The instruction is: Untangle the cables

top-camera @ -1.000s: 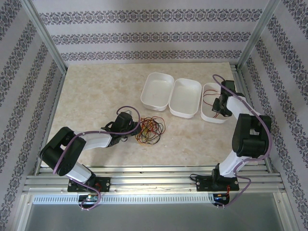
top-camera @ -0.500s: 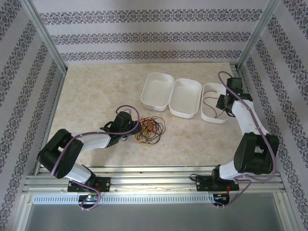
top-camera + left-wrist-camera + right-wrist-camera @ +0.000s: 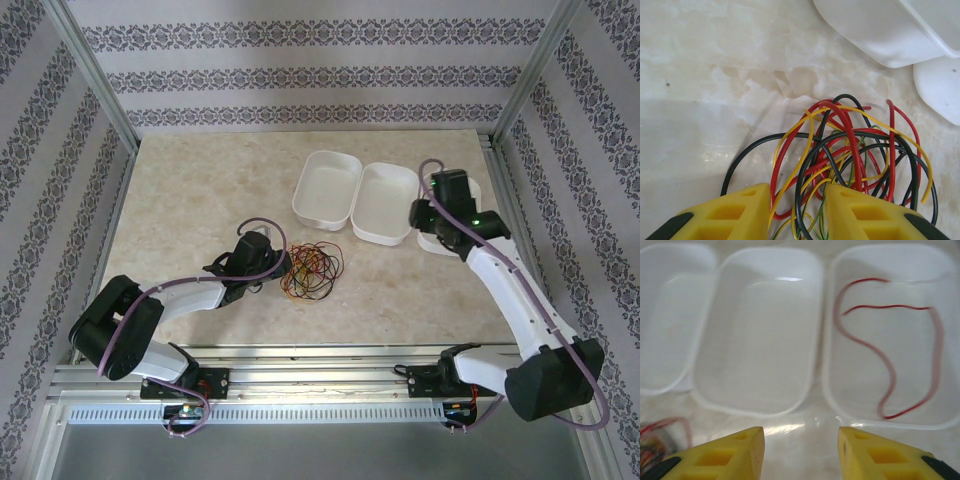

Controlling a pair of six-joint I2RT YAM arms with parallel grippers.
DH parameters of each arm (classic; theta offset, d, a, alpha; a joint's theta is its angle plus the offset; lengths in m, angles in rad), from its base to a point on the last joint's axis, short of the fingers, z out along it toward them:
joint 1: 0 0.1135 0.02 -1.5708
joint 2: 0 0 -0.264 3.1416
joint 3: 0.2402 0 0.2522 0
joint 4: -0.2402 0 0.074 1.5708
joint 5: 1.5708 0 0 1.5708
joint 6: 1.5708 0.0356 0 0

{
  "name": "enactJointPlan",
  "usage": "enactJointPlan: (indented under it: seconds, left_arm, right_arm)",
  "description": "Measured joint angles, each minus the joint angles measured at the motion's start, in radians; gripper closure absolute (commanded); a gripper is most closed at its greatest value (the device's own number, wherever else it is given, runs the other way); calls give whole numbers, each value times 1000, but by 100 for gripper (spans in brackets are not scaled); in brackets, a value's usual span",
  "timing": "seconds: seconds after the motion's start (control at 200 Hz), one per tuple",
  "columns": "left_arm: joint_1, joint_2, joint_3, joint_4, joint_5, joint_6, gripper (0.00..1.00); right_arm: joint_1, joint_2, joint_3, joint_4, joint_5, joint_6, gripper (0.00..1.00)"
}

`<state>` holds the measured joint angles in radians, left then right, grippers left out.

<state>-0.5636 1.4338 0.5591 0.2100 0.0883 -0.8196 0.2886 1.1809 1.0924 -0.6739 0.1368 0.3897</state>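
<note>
Red, yellow and black cables (image 3: pixel 850 145) lie in one loose heap on the marbled table (image 3: pixel 190 200), at about 7 o'clock from the white trays (image 3: pixel 330 190). The left gripper (image 3: pixel 797 192) sits at the heap's 9 o'clock edge with its jaws spread, several strands running loosely through the gap and none yet pinched. The right gripper (image 3: pixel 800 432) hovers high over the trays, jaws likewise parted and empty. The step in hand appears to be singling out one strand. It is probably done best by closing on a cable that runs free of the crossings (the black loop (image 3: pixel 771 136) at the 10 o'clock fringe is a candidate) and drawing it out slowly, so the heap does not drag along. The left wrist view separates colours and crossings that the top view compresses into a small knot (image 3: pixel 312 268). The right wrist view resolves a single red cable (image 3: pixel 885 306) lying in the right-hand tray (image 3: pixel 940 390), which the arm largely covers from above.
</note>
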Motion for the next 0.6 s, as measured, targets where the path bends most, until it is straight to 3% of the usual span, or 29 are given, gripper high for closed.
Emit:
enactJointPlan:
  seconds: [0.13, 0.275, 0.6]
  left_arm:
    - [0, 0, -5, -13, 0, 0, 66]
    - [0, -10, -10, -31, -4, 0, 66]
    - [0, -55, -31, -46, -15, 0, 66]
  right_arm:
    - [176, 37, -10, 3, -18, 62, 59]
    - [287, 124, -43, 41, -73, 134, 61]
    - [325, 385, -54, 105, -140, 184, 63]
